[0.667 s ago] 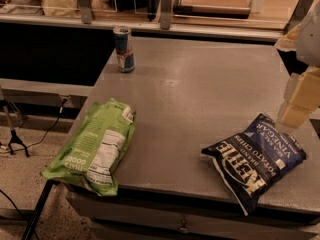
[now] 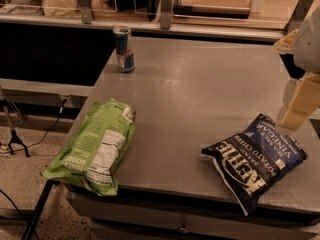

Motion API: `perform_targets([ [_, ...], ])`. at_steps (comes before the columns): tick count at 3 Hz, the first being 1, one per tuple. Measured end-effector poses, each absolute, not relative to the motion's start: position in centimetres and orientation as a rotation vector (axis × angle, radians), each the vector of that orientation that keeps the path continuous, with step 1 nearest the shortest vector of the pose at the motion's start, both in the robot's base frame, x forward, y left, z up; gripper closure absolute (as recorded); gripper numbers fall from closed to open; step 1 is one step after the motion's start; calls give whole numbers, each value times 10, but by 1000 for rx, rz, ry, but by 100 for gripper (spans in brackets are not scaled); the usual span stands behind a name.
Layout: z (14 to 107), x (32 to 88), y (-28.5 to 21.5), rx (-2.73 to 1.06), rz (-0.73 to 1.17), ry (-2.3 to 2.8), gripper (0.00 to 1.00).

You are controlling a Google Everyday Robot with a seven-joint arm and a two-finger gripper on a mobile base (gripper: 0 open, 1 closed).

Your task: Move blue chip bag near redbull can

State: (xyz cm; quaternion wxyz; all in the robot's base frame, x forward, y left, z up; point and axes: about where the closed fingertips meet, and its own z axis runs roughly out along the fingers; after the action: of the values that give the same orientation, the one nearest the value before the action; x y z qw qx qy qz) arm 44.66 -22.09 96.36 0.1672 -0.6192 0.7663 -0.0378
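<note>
Camera view: gripper (image 2: 296,106) at right edge, hovering just above far corner of blue chip bag (image 2: 255,159); open or closed, cannot tell. Bag flat on table (image 2: 200,84), near right, not gripped. redbull can (image 2: 123,49) upright at far left, well apart. green bag (image 2: 95,146) overhangs near left edge. Best: pinch crinkled edge, lift clear, carry diagonally, set beside can without tipping it.

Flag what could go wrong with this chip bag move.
The tool hangs at the right, above the blue chip bag, which lies at the front edge of the table; a nudge might push it off. The redbull can stands upright by the far-left edge, so an arriving bag could topple it.
</note>
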Motion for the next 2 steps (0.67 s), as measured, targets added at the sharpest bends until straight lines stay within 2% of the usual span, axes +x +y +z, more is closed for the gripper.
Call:
perform_targets([
  [2, 895, 456, -232, -1964, -80, 1985, 0],
])
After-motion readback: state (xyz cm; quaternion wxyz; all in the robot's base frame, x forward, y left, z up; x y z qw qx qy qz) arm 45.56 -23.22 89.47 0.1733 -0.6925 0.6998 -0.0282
